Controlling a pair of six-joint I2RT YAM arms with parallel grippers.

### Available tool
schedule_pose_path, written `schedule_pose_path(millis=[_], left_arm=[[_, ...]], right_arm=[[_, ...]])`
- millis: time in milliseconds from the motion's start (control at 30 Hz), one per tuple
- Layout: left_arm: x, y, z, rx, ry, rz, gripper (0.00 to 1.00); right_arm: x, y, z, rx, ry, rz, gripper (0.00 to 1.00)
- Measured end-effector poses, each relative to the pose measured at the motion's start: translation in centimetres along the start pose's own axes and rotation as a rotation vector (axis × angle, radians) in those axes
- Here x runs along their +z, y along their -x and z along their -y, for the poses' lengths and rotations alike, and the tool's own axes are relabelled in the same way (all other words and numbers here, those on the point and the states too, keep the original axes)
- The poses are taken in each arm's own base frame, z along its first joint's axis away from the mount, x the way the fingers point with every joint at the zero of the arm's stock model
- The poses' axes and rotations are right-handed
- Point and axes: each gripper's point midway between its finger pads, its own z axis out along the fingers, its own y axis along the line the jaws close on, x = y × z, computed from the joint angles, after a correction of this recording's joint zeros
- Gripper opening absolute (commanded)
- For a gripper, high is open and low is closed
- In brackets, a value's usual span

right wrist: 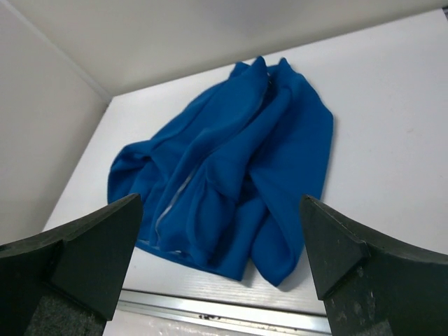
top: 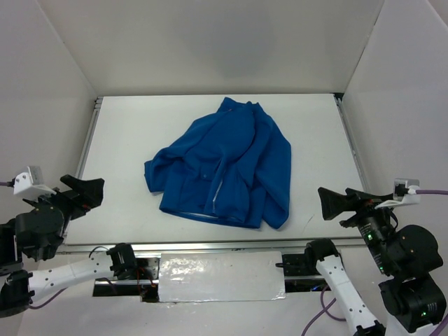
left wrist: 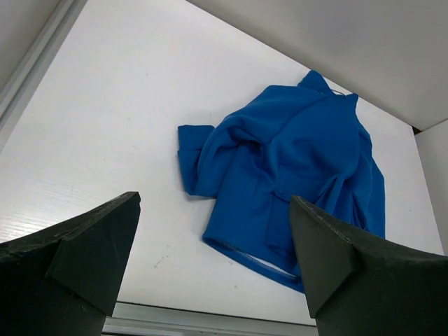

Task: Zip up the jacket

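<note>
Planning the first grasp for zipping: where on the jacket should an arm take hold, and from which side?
Probably the hem at the foot of the light zipper line, coming in from the near side of the table. The jacket lies crumpled with its collar pointing away, so the hem is the closest edge and lies thin and flat, easy to pinch.

One jacket (top: 224,164) is lying on one white table (top: 126,133). Two arms are sitting nearer the camera than the jacket, the left arm (top: 66,274) on its left and the right arm (top: 346,290) on its right. Each is carrying one gripper: the left gripper (top: 93,192) and the right gripper (top: 323,203). Each gripper is showing two dark fingers (left wrist: 91,245) (four in all). One shiny plate (top: 220,278) is lying just nearer than the jacket. Three white walls (top: 224,42) are standing around it.
</note>
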Motion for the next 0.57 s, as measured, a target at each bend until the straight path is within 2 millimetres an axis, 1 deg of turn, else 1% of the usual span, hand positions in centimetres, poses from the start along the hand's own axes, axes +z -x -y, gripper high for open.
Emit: schedule_pose_path(millis=[100, 300, 567], left_arm=[[0.1, -0.3, -0.1, 0.016, 0.009, 0.0, 0.99], [0.6, -1.4, -0.2, 0.071, 0.03, -0.014, 0.99], [0.7, -1.4, 0.0, 0.093, 0.029, -0.014, 0.99]], right_arm=[[0.2, -0.4, 0.8, -0.002, -0.033, -0.013, 1.0], [0.5, -0.7, 1.5, -0.003, -0.068, -0.013, 1.0], [0.9, -1.4, 1.8, -0.004, -0.077, -0.034, 1.0]])
